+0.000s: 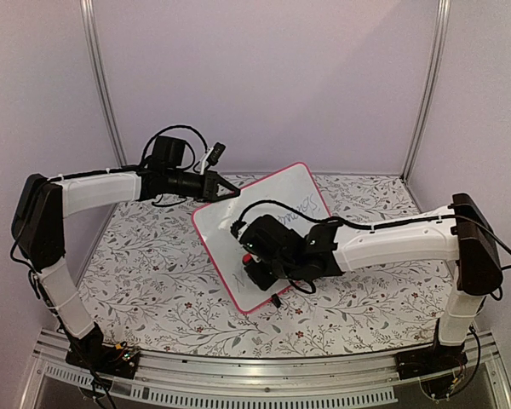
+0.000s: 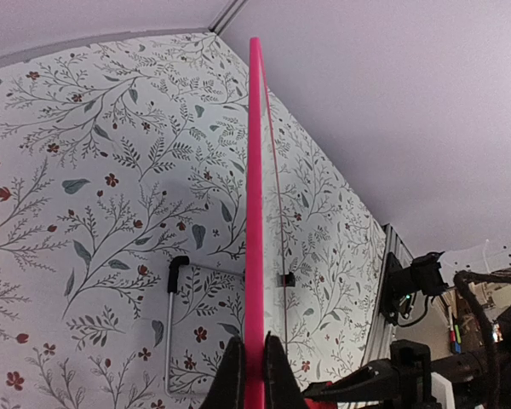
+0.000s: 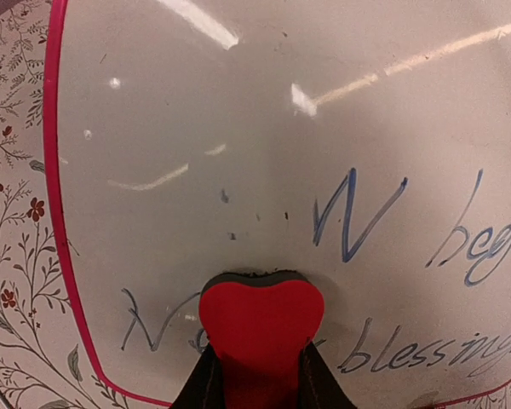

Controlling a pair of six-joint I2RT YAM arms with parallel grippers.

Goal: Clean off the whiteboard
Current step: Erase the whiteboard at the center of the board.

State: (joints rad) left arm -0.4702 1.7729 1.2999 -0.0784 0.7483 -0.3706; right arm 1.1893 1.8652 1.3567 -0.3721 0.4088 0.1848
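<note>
The left hand [image 1: 231, 192] is clenched on the far left edge of the whiteboard [image 1: 277, 200]. In the left wrist view its two dark fingers [image 2: 231, 375] pinch the pink rim of the whiteboard [image 2: 254, 213], which is seen edge-on and runs straight up the picture.

The right hand [image 1: 254, 261] is grasping a red eraser [image 1: 249, 258] and holds it against the face of the whiteboard, near the front left part. In the right wrist view the fingers [image 3: 206, 385] close on either side of the eraser [image 3: 261, 319], whose dark felt edge touches the white surface [image 3: 238, 128].

The whiteboard sits on the flower-patterned counter [image 1: 153, 264], turned so that one corner points toward the arms and another toward the back wall. Its left side looks raised where the left hand grips it, though I cannot tell how far.

Blue writing [image 3: 417, 351] runs across the whiteboard to the right of the eraser, with the word "blessings" readable. A letter "N" [image 3: 149, 322] sits just left of the eraser. The area above the eraser is mostly wiped, with faint smudges and specks.

A thin wire leg [image 2: 170, 290] with a black tip shows next to the rim in the left wrist view.
</note>
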